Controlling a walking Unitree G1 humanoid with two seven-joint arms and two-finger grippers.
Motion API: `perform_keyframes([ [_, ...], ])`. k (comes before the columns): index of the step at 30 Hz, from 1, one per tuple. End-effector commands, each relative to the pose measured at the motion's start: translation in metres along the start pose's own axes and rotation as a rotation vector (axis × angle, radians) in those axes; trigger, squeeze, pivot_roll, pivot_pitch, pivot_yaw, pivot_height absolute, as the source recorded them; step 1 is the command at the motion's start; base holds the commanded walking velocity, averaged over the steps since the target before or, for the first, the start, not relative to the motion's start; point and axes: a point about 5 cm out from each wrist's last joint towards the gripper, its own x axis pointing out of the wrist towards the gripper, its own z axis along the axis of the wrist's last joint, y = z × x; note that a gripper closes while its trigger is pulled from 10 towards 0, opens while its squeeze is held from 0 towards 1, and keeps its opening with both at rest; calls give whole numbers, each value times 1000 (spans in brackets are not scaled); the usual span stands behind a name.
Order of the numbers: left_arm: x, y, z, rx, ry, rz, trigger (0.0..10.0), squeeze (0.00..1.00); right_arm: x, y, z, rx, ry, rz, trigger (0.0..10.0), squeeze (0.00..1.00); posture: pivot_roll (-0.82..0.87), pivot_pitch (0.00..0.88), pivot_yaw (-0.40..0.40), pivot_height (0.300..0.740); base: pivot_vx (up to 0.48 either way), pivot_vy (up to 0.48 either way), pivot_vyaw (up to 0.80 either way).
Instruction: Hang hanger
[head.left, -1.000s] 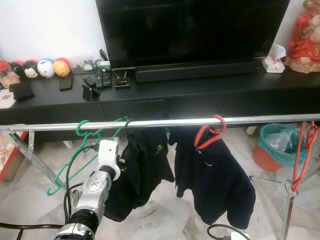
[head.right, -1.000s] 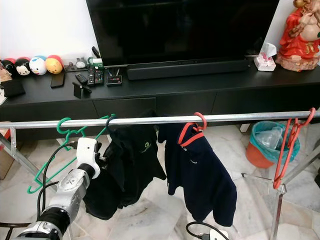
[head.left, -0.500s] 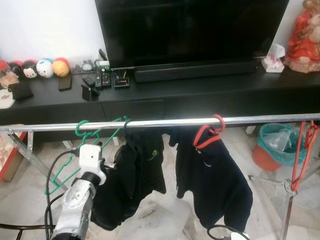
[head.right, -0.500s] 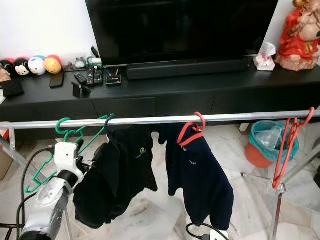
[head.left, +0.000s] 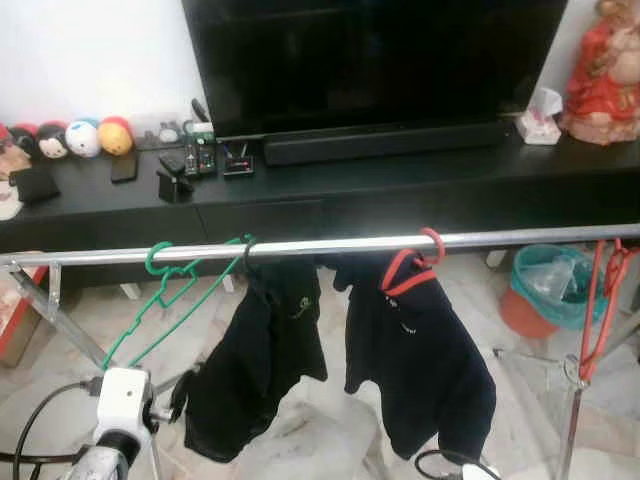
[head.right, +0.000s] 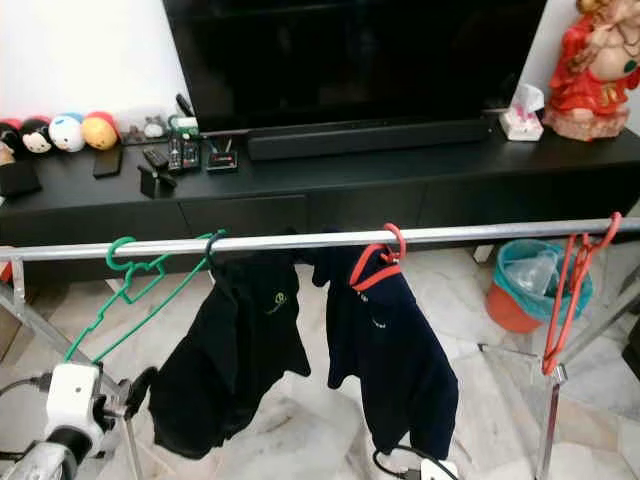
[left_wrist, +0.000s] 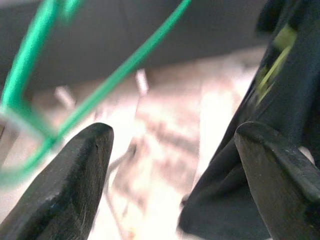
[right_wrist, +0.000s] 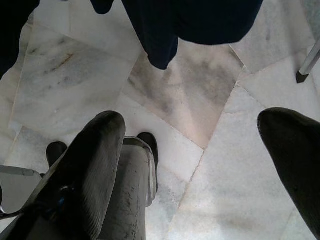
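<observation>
A metal rail (head.left: 330, 244) runs across in front of me. From its left part hangs a bare green hanger (head.left: 163, 288). Beside it a black garment (head.left: 258, 360) hangs on a dark hanger, then a navy garment (head.left: 418, 350) on a red hanger (head.left: 412, 268). A bare red hanger (head.left: 600, 300) hangs at the right end. My left gripper (left_wrist: 175, 135) is low at the left, below the green hanger and beside the black garment's hem, open with nothing in it. My right gripper (right_wrist: 200, 120) hangs open over the marble floor.
Behind the rail stands a black TV console (head.left: 400, 190) with a TV, soundbar, remotes and round plush toys (head.left: 85, 138). A red figurine (head.left: 600, 70) sits at its right end. An orange bin (head.left: 545, 290) stands right, by the rack's slanted legs (head.left: 60, 320).
My left arm has dropped down and back from the rail. The black garment, pulled leftward half a second ago, now hangs down freely. The camera has shifted slightly.
</observation>
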Motion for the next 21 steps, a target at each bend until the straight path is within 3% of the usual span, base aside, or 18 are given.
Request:
perform_keyframes([
  [1, -4, 6, -10, 33, 57, 20, 10000, 0, -1, 0, -3, 1, 13, -3, 10000, 0, -25, 0, 35, 740, 0, 0, 0],
  [9, 7, -2, -53, 24, 308, 3, 10000, 0, 0, 0, -3, 4, 15, -6, 10000, 0, -35, 0, 35, 740, 0, 0, 0],
  [21, 16, -24, -73, -6, 517, 1, 10000, 0, -1, -3, -6, 14, 36, -15, 10000, 0, -57, 0, 35, 740, 0, 0, 0],
])
